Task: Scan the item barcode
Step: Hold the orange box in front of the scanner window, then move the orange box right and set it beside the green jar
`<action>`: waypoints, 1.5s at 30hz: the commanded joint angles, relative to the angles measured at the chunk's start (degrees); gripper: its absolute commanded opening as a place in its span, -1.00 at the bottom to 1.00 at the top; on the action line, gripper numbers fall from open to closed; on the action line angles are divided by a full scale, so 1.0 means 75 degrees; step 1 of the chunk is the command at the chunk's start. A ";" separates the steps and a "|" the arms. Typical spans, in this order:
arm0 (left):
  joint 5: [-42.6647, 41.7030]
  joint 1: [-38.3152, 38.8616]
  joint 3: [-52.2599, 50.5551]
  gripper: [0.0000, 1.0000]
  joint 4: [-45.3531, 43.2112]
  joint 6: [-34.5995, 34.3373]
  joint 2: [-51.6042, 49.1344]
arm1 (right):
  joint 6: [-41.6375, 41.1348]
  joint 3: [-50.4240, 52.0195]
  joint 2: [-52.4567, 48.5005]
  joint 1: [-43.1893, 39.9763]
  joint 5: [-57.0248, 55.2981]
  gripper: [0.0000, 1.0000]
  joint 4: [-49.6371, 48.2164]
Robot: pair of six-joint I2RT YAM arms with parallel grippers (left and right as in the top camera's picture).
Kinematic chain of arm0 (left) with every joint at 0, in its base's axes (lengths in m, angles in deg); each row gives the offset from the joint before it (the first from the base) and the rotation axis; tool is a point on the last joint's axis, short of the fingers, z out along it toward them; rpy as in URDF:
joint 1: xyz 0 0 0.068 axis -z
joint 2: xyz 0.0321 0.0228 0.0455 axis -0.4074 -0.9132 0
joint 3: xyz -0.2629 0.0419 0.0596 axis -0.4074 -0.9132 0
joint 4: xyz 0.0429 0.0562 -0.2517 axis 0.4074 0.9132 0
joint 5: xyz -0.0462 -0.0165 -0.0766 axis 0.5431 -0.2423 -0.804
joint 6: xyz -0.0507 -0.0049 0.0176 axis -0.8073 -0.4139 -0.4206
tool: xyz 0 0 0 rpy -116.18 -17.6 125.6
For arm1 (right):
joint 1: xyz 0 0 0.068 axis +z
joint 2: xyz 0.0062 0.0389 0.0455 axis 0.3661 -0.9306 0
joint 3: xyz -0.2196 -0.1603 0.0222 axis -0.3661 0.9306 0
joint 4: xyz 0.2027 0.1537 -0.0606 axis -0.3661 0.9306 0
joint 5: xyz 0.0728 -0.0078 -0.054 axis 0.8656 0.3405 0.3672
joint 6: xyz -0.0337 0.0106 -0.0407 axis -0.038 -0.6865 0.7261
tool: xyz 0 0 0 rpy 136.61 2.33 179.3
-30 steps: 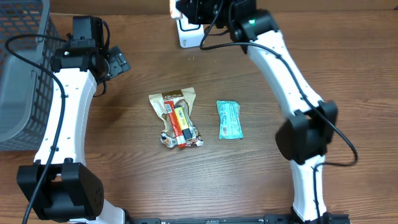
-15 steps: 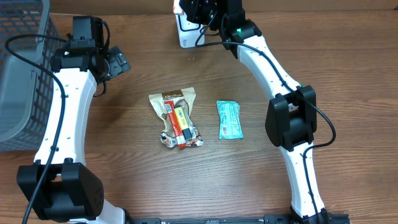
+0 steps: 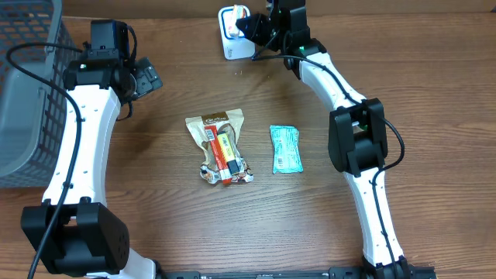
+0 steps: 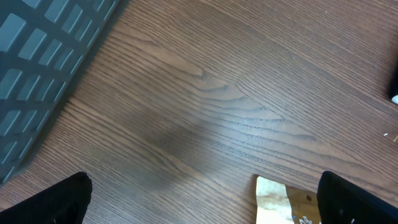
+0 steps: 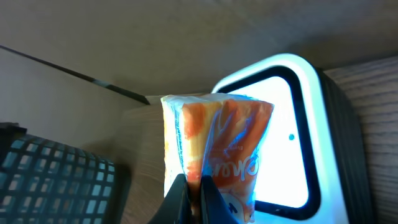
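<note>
My right gripper (image 5: 194,186) is shut on the lower edge of an orange and white snack packet (image 5: 224,140). It holds the packet upright right in front of the lit window of the white barcode scanner (image 5: 305,143). From above, the scanner (image 3: 229,43) stands at the table's far edge with the right gripper (image 3: 252,23) beside it; only a small bit of the packet (image 3: 240,12) shows there. My left gripper (image 3: 147,77) hangs open over bare wood at the left, its fingertips (image 4: 62,199) wide apart with nothing between them.
A brown snack packet (image 3: 221,147) with red and yellow items on it lies mid-table, and its corner (image 4: 280,199) shows in the left wrist view. A teal packet (image 3: 285,149) lies to its right. A grey wire basket (image 3: 23,93) stands at the left edge.
The right arm's forearm has swung left and straightened toward the scanner. Its gripper has shifted right with the packet, uncovering more of the scanner from above. The left arm has not moved.
</note>
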 commanded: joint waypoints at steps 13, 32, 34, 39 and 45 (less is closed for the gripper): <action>0.0017 -0.0032 0.0047 1.00 -0.0006 0.0166 0.0067 | -0.1996 -0.0210 0.0650 -0.0702 0.2987 -0.92 -0.0947; 0.0017 -0.0032 0.0047 1.00 -0.0006 0.0166 0.0067 | 0.3284 -0.0210 0.4275 -0.1014 0.2165 -0.93 0.8043; 0.0017 -0.0032 0.0047 1.00 -0.0006 0.0163 0.0067 | 0.3649 -0.0192 0.4264 -0.1067 0.1317 -0.93 0.8988; 0.0017 -0.0032 0.0047 1.00 -0.0006 0.0163 0.0067 | 0.3666 0.0335 0.4252 -0.1067 -0.1629 -0.93 1.0095; 0.0017 -0.0032 0.0047 1.00 -0.0006 0.0166 0.0067 | 0.3576 0.1926 0.4252 -0.1070 -0.2859 -0.93 1.0159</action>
